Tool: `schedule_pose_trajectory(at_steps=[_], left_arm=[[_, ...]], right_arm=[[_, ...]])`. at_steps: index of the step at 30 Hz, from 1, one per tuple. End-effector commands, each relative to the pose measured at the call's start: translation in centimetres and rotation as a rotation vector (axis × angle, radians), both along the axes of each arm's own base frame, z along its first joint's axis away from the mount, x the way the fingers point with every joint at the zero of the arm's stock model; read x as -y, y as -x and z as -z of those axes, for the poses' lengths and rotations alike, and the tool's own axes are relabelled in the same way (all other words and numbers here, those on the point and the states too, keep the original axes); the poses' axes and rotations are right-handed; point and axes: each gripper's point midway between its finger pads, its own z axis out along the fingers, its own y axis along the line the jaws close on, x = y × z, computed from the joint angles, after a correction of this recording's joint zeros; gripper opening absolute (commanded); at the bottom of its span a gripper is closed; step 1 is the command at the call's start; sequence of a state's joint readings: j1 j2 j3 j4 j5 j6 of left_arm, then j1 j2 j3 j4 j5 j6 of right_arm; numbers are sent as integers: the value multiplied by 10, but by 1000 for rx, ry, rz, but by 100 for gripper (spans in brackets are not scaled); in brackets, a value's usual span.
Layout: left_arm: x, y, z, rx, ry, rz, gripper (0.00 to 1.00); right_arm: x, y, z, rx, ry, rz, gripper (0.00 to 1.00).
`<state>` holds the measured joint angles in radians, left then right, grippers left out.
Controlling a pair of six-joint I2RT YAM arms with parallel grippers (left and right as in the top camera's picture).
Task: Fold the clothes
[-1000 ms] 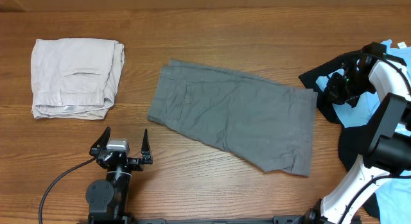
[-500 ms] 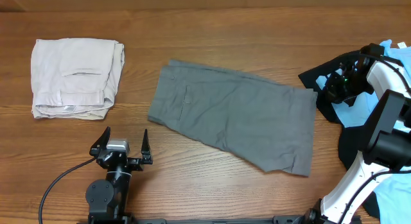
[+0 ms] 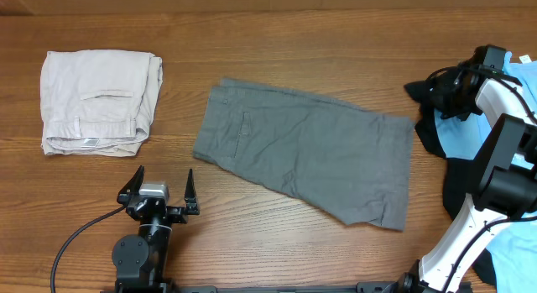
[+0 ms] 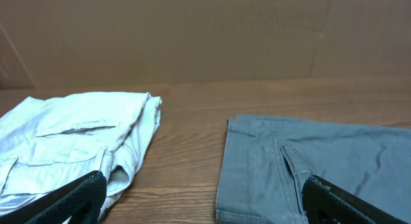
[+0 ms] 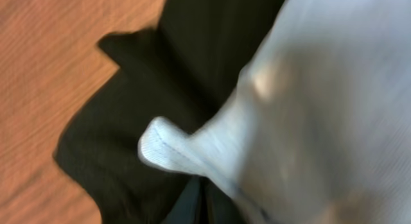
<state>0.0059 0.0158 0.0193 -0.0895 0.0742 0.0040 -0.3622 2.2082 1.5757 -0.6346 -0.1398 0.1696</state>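
1. Lying at the far left of the bench [image 3: 277, 33], the beige shorts [image 3: 101, 102] are sitting in a folded stack, pocket side up.
2. Nearer the front edge, the left gripper [image 3: 164, 180] is hanging over bare wood with its jaws spread wide and released. Its wrist camera is looking out at the gap between the two pairs of shorts.
3. In the middle, the grey shorts [image 3: 310, 159] are lying flat, folded in half lengthwise. Their waistband is lying to the left, the slit pocket is facing up, and the whole garment is slanting a little toward the front right, apart from both arms.
4. At the right, the black garment [image 3: 428, 133] is lying crumpled just beside the grey shorts' leg hem, with the light-blue T-shirt [image 3: 470, 138] lying over part of it.
5. Over the far end of that pile, the right gripper [image 3: 443, 85] is holding its jaws clenched — the blurred wrist view is showing light-blue and black cloth bunching together at them, and I cannot tell which one is being pinched.
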Motion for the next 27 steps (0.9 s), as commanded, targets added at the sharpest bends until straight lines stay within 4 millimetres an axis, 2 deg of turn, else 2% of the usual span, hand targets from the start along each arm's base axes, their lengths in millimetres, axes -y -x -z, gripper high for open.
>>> schedule_pose_trajectory(at_steps=[1, 3, 5, 11, 15, 17, 20, 24, 26, 27], left_arm=[[0, 0, 0, 9, -19, 0, 100], [0, 0, 0, 9, -19, 0, 100], [0, 0, 0, 9, -19, 0, 100], [0, 0, 0, 9, -19, 0, 100], [0, 0, 0, 9, -19, 0, 100], [0, 0, 0, 9, -19, 0, 100], [0, 0, 0, 9, -19, 0, 100], [0, 0, 0, 9, -19, 0, 100], [0, 0, 0, 9, -19, 0, 100], [0, 0, 0, 9, -19, 0, 100]], right_arm=[[25, 14, 40, -88, 72, 72, 4], [25, 2, 29, -45, 62, 50, 4], [21, -16, 8, 8, 30, 15, 4], [8, -52, -88, 123, -77, -43, 4], [-3, -49, -153, 142, -118, -63, 14], [-12, -38, -172, 119, -152, -70, 15], [-28, -9, -180, 13, -217, -67, 16], [-54, 37, -164, -205, -307, -59, 16], [-64, 45, -156, -257, -325, -73, 9], [-71, 48, -150, -282, -327, -86, 8]])
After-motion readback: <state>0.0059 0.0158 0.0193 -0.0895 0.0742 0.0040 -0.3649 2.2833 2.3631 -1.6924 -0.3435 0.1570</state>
